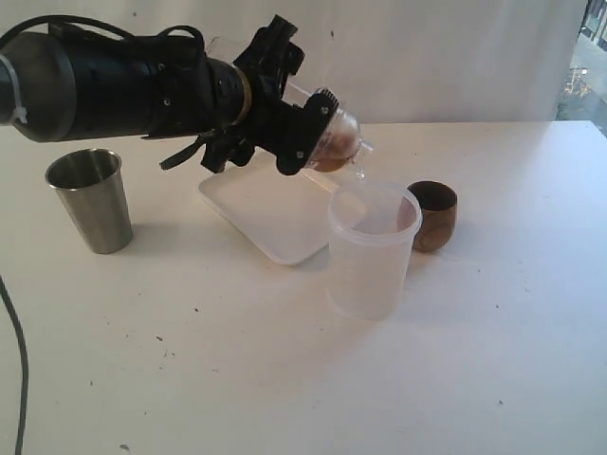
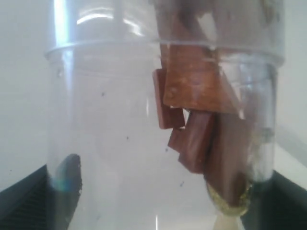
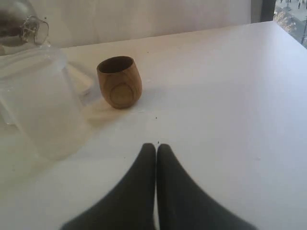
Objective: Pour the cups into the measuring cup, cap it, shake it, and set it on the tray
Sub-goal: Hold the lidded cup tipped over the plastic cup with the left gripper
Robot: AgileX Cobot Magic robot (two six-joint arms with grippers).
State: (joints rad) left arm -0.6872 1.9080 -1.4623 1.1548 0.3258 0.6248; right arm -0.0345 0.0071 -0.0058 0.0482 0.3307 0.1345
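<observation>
Left gripper (image 1: pixel 318 128) clamped wide on clear bottle (image 1: pixel 340 140), tipped with far end low above frosted tub (image 1: pixel 372 256); brown chips (image 2: pixel 196 96) heaped there. Right gripper (image 3: pixel 156 148) closed, empty. Likely pouring: firm clamp, neck tipped down, right at tub mouth. Tray (image 1: pixel 270 213) just behind tub, 1 short move.

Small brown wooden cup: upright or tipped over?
Upright: the brown wooden cup stands on its base on the white table, mouth up.

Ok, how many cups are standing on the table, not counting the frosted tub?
2. The steel tumbler stands far left in the exterior view; the wooden cup stands right of the frosted tub. None appears hidden.
</observation>
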